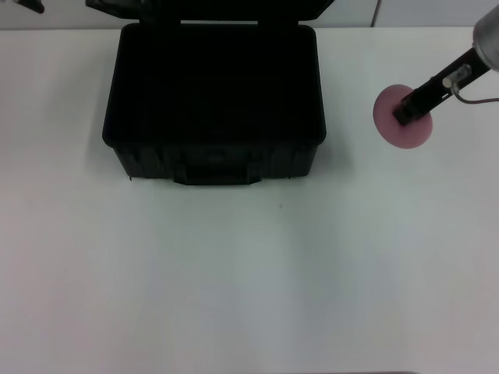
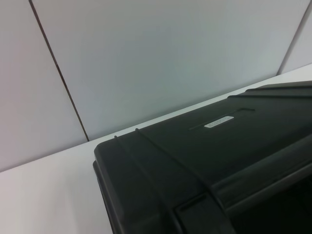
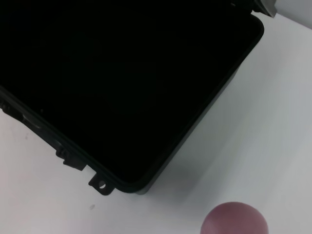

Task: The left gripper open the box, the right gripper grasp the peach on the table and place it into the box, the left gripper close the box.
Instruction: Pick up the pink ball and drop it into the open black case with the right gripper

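The right tool [image 1: 408,111] reaches in from the far right corner of the surface [image 1: 249,296], a narrow black bar slanting down and to the left from a grey-silver wrist at the right edge of the head view, with a thin cable looping off its side. Its tip sits over the top of the peach [image 1: 403,117] near the right edge of the surface; whether its fingers are spread or closed cannot be made out. Of the left arm only a small dark piece shows at the far left corner of the surface.
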Robot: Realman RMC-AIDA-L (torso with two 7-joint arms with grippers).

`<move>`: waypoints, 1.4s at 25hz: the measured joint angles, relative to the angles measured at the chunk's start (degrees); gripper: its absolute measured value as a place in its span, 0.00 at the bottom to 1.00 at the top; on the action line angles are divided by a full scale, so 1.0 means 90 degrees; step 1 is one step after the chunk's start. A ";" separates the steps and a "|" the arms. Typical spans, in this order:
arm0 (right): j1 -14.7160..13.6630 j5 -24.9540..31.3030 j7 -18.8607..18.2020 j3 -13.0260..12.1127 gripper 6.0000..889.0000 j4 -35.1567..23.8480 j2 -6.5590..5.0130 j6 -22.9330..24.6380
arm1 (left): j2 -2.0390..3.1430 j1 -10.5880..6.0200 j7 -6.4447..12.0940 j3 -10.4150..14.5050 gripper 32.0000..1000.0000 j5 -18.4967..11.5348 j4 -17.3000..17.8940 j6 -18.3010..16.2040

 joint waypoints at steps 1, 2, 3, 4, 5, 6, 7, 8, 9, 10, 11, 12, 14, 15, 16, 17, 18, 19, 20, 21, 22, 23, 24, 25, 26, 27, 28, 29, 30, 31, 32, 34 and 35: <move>0.0009 0.0000 -0.0001 0.0000 0.04 -0.0006 0.0000 -0.0002 | 0.0000 0.0000 0.0000 0.0000 0.36 0.0000 0.0000 0.0000; 0.0013 0.0004 -0.0004 0.0001 0.04 -0.0027 0.0000 -0.0003 | 0.0000 0.0000 0.0000 0.0000 0.36 0.0000 -0.0001 0.0000; 0.0019 0.0022 -0.0007 0.0002 0.04 -0.0049 0.0000 -0.0005 | 0.0000 0.0000 0.0000 0.0000 0.36 0.0000 0.0000 0.0000; 0.0027 0.0060 -0.0009 0.0003 0.04 -0.0074 0.0000 -0.0010 | 0.0000 -0.0001 0.0000 0.0000 0.36 0.0000 0.0000 0.0000; 0.0033 0.0148 -0.0012 0.0004 0.04 -0.0092 -0.0001 -0.0016 | 0.0000 -0.0001 0.0000 0.0000 0.36 0.0000 -0.0001 0.0000; 0.0042 0.0242 -0.0015 0.0003 0.04 -0.0106 -0.0009 -0.0022 | 0.0000 -0.0001 0.0000 0.0000 0.37 0.0000 -0.0001 0.0000; 0.0051 0.0358 -0.0022 0.0004 0.04 -0.0110 -0.0036 -0.0024 | 0.0000 -0.0001 0.0000 0.0000 0.37 0.0000 -0.0001 0.0000; 0.0058 0.0439 -0.0028 0.0003 0.04 -0.0111 -0.0054 -0.0022 | 0.0000 -0.0001 0.0000 0.0000 0.37 0.0000 -0.0001 0.0000; 0.0064 0.0510 -0.0033 0.0004 0.04 -0.0112 -0.0075 -0.0012 | 0.0000 -0.0001 0.0000 0.0000 0.37 0.0000 -0.0001 0.0000; 0.0068 0.0585 -0.0042 0.0003 0.04 -0.0113 -0.0089 0.0013 | 0.0000 -0.0001 0.0000 0.0000 0.37 0.0000 -0.0001 0.0000; 0.0070 0.0646 -0.0051 0.0004 0.04 -0.0116 -0.0100 0.0035 | 0.0000 -0.0001 0.0000 0.0000 0.37 0.0000 -0.0001 0.0000; 0.0071 0.0690 -0.0060 0.0004 0.04 -0.0121 -0.0102 0.0056 | 0.0000 -0.0001 0.0000 0.0000 0.37 0.0000 -0.0001 0.0000; 0.0075 0.0727 -0.0075 0.0004 0.04 -0.0135 -0.0106 0.0099 | -0.0001 -0.0003 0.0000 0.0000 0.37 0.0000 -0.0001 0.0000; 0.0081 0.0735 -0.0085 0.0004 0.04 -0.0141 -0.0107 0.0135 | -0.0003 -0.0005 0.0000 0.0000 0.37 0.0000 -0.0001 0.0000; 0.0091 0.0736 -0.0103 0.0004 0.04 -0.0143 -0.0107 0.0174 | -0.0005 -0.0007 0.0000 0.0000 0.37 0.0000 -0.0001 0.0000; 0.0108 0.0737 -0.0123 0.0004 0.04 -0.0143 -0.0104 0.0217 | -0.0006 -0.0007 0.0000 0.0000 0.37 0.0000 -0.0001 0.0000; 0.0125 0.0738 -0.0142 0.0004 0.04 -0.0144 -0.0098 0.0244 | -0.0007 -0.0008 0.0000 0.0000 0.37 0.0000 0.0000 0.0000; 0.0146 0.0746 -0.0164 0.0004 0.04 -0.0144 -0.0086 0.0282 | -0.0007 -0.0008 0.0000 0.0000 0.37 0.0000 0.0000 0.0000; 0.0163 0.0760 -0.0182 0.0004 0.04 -0.0145 -0.0074 0.0311 | -0.0008 -0.0009 0.0000 0.0000 0.37 0.0000 0.0000 0.0000; 0.0176 0.0804 -0.0204 0.0004 0.04 -0.0145 -0.0071 0.0341 | -0.0008 -0.0009 0.0000 0.0000 0.37 0.0000 0.0000 0.0000; 0.0193 0.0865 -0.0235 0.0004 0.04 -0.0142 -0.0065 0.0378 | -0.0009 -0.0010 0.0000 0.0000 0.37 0.0000 -0.0001 0.0000; 0.0204 0.0919 -0.0261 0.0004 0.04 -0.0135 -0.0063 0.0405 | -0.0010 -0.0012 0.0000 0.0001 0.37 0.0000 0.0000 0.0000; 0.0212 0.0986 -0.0296 0.0004 0.04 -0.0120 -0.0060 0.0458 | -0.0010 -0.0015 0.0000 0.0000 0.37 0.0000 0.0000 0.0000; 0.0215 0.1018 -0.0317 0.0004 0.04 -0.0110 -0.0058 0.0493 | -0.0010 -0.0017 0.0000 0.0000 0.37 0.0000 0.0000 0.0000; 0.0215 0.1053 -0.0367 0.0003 0.04 -0.0096 -0.0042 0.0582 | -0.0010 -0.0020 0.0000 0.0000 0.37 0.0000 0.0000 0.0000; 0.0216 0.1066 -0.0411 0.0001 0.04 -0.0089 -0.0025 0.0655 | -0.0010 -0.0022 0.0000 0.0000 0.37 0.0000 0.0000 0.0000; 0.0216 0.1074 -0.0469 -0.0005 0.04 -0.0073 0.0011 0.0741 | -0.0010 -0.0023 0.0000 0.0000 0.37 0.0000 0.0000 0.0000; 0.0210 0.1094 -0.0546 -0.0004 0.04 -0.0045 0.0056 0.0834 | -0.0010 -0.0022 0.0000 0.0000 0.37 0.0000 0.0000 0.0000; 0.0200 0.1123 -0.0663 -0.0005 0.04 0.0016 0.0118 0.0937 | -0.0010 -0.0022 0.0000 0.0001 0.38 0.0000 0.0000 0.0001; 0.0192 0.1182 -0.0792 -0.0004 0.04 0.0101 0.0167 0.1062 | -0.0010 -0.0022 0.0000 0.0001 0.38 -0.0001 0.0000 0.0001; 0.0191 0.1258 -0.0935 -0.0010 0.04 0.0208 0.0211 0.1193 | -0.0010 -0.0023 0.0000 0.0000 0.38 -0.0001 0.0000 0.0001; 0.0212 0.1419 -0.1152 -0.0052 0.04 0.0444 0.0261 0.1431 | -0.0010 -0.0022 0.0000 0.0000 0.38 -0.0003 0.0000 0.0001; 0.0230 0.1526 -0.1264 -0.0076 0.04 0.0588 0.0273 0.1585 | -0.0010 -0.0022 0.0000 0.0000 0.38 -0.0004 -0.0001 0.0001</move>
